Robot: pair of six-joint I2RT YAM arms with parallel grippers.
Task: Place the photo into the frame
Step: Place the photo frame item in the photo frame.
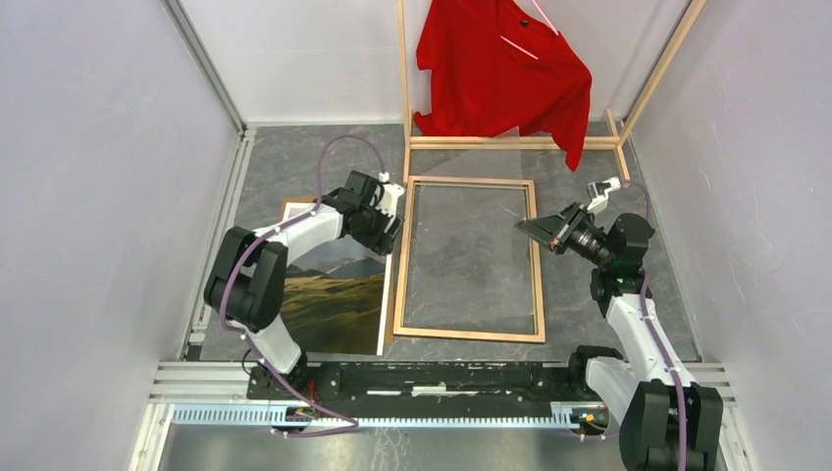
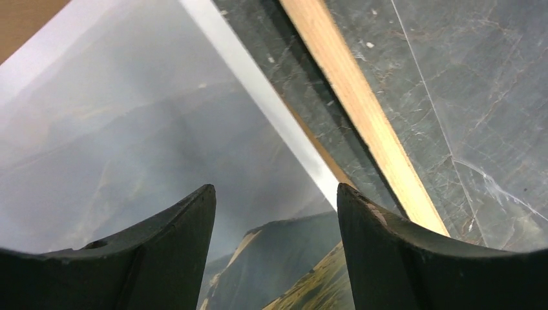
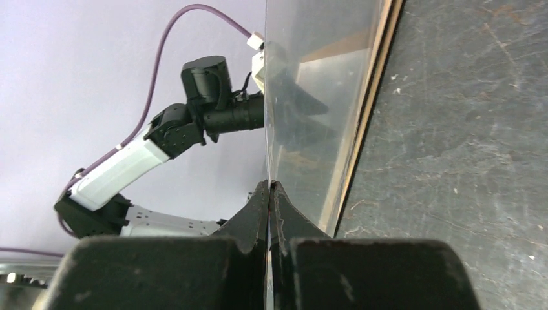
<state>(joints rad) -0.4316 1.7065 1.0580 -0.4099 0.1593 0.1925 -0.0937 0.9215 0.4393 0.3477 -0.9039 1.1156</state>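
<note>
At the left we see the photo (image 1: 338, 291) lying picture side up on the grey marbled table (image 1: 294, 167). It is outside the frame and just beside the frame's left rail. A brown board (image 2: 22, 16) shows under it at the corner and as a thin strip along its white border.

The left gripper (image 2: 274, 188) hangs over the photo's far right corner. Its fingers stand well apart with nothing between them, and we see the print below.

Next comes the frame (image 1: 469, 334), flat on the table with its light wood side up and bare tabletop inside its rails. Behind it, at the far side, stands a wooden clothes rack (image 1: 404, 88) with a red shirt (image 1: 500, 74) on it.

A clear pane (image 3: 310, 97) is tilted up over nearly the whole frame. One of its edges runs along a wooden rail, though we cannot tell whether the two touch.

At the right, the right gripper (image 3: 270, 187) has its fingers pressed together on the pane's edge and holds it raised.
</note>
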